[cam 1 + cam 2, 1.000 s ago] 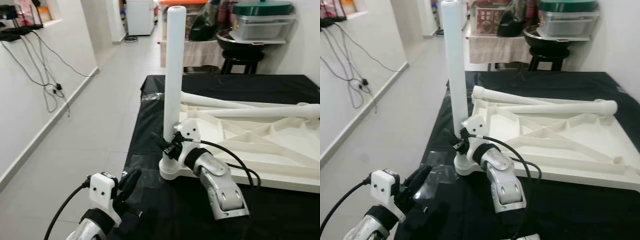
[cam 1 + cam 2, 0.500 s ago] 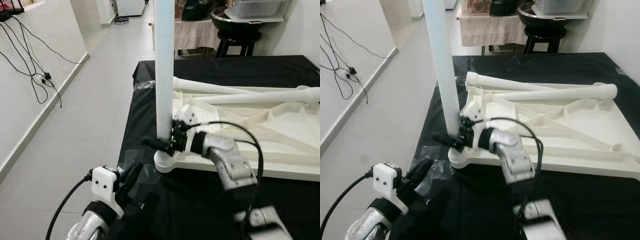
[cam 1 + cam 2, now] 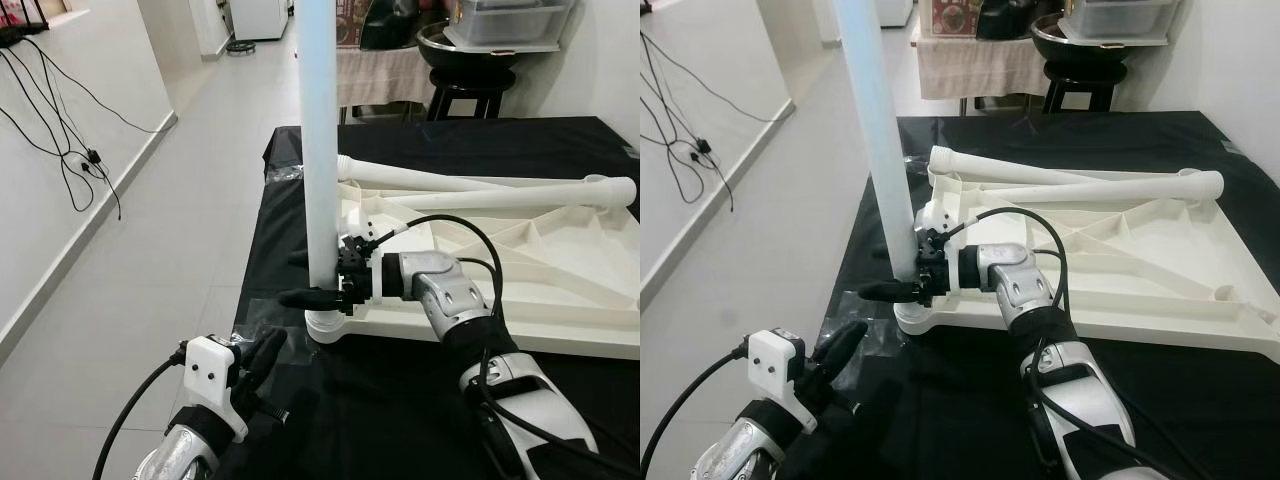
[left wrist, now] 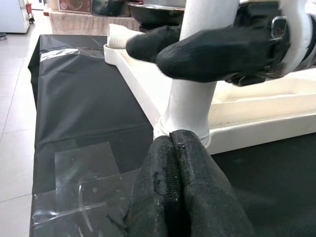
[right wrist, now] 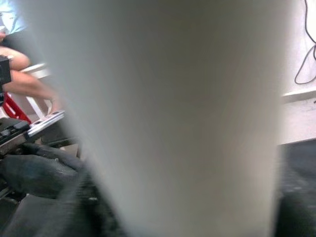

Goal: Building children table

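Upright table leg [image 3: 321,150]: smooth white plastic, faint sheen. Upturned tabletop [image 3: 560,290]: matt cream plastic, ribbed. Cover sheet [image 3: 270,240]: black, slightly glossy plastic film with a clear tape patch [image 4: 84,163]. Right gripper [image 3: 318,280] fingers [image 4: 217,52]: matt black, rubbery. Floor tiles [image 3: 180,220]: pale, glossy.

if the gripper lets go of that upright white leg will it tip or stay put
Probably stays: the upright leg sits in a corner socket of the upturned tabletop. It looks like stiff, light plastic. Being tall and narrow, it could wobble if not fully seated. The right gripper straddles its base, fingers on either side.
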`<state>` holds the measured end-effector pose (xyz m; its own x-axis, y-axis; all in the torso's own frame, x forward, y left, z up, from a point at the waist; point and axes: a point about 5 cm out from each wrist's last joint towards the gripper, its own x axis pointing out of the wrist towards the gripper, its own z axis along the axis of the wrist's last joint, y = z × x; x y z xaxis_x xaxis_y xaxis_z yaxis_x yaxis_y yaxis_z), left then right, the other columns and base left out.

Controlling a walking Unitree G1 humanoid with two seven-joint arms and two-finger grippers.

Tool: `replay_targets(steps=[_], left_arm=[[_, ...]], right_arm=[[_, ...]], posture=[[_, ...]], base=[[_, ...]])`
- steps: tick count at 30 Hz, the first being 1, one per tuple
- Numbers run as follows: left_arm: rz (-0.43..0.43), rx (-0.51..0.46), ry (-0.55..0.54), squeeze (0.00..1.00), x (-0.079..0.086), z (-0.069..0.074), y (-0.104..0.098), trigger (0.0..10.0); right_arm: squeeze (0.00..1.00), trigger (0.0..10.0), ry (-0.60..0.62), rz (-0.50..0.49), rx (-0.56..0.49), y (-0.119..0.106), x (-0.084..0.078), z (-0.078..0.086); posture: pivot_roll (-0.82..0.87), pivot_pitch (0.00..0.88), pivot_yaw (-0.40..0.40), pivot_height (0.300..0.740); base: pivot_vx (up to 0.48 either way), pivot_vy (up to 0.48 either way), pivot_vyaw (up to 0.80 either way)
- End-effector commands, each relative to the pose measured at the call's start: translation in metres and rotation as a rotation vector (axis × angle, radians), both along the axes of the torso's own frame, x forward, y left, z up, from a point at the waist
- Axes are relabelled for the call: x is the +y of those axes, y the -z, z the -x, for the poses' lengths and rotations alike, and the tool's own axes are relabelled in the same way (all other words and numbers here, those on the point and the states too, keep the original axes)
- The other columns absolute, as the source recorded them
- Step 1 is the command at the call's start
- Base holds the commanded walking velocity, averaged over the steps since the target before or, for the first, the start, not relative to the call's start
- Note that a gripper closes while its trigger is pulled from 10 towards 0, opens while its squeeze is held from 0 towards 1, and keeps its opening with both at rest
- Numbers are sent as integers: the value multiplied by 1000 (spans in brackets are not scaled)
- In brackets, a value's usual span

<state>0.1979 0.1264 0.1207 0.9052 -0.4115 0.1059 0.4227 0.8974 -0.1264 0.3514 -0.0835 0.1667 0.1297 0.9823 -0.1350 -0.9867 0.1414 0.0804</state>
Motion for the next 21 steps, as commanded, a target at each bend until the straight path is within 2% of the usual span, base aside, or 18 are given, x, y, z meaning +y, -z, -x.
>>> replay_targets(steps=[1, 5, 8, 9, 11, 14, 15, 16, 17, 19, 20, 21], left_arm=[[-8, 10, -2, 0, -1, 2, 3, 10000], [-7, 10, -1, 0, -1, 2, 3, 10000], [-6, 8, -1, 0, -1, 1, 2, 10000], [-6, 8, -1, 0, -1, 1, 2, 10000], [-5, 7, -1, 0, -1, 2, 1, 10000], [-4, 7, -1, 0, -1, 2, 1, 10000], [-4, 7, -1, 0, 0, 3, 0, 10000], [-4, 7, -1, 0, 0, 3, 0, 10000], [-4, 7, -1, 0, 1, 4, 0, 10000], [-4, 7, -1, 0, 1, 4, 0, 10000], [-6, 7, -2, 0, 3, 5, -1, 10000], [-7, 8, -3, 0, 4, 5, -1, 10000]], right_arm=[[0, 0, -39, -11, 23, 3, 4, 2], [0, 0, -59, -14, 35, 5, -3, 2], [0, 0, -49, -17, 33, 8, -18, 2], [0, 0, -49, -17, 33, 8, -18, 2], [0, 0, -26, -20, 0, 10, -26, 3], [0, 0, -7, -22, -16, 11, -28, 5], [0, 0, 53, 18, -53, 17, -26, 7], [0, 0, 53, 18, -53, 17, -26, 7], [0, 0, 358, 74, -127, 23, -14, 3], [0, 0, 358, 74, -127, 23, -14, 3], [0, 0, 684, 37, 11, 39, 0, 23], [0, 0, 746, 104, -37, 48, 8, 48]], posture=[[35, 39, 25, 740], [35, 39, 25, 740], [24, 45, 30, 740], [24, 45, 30, 740], [16, 50, 29, 740], [8, 56, 28, 740], [5, 66, 27, 740], [5, 66, 27, 740], [3, 75, 23, 740], [3, 75, 23, 740], [-11, 85, 23, 740], [-21, 97, 35, 740]], base=[[0, 0, 0], [0, 0, 0], [0, 0, 0], [0, 0, 0], [0, 0, 0], [0, 0, 0], [0, 0, 0], [0, 0, 0], [0, 0, 0], [0, 0, 0], [0, 0, 0], [0, 0, 0]])
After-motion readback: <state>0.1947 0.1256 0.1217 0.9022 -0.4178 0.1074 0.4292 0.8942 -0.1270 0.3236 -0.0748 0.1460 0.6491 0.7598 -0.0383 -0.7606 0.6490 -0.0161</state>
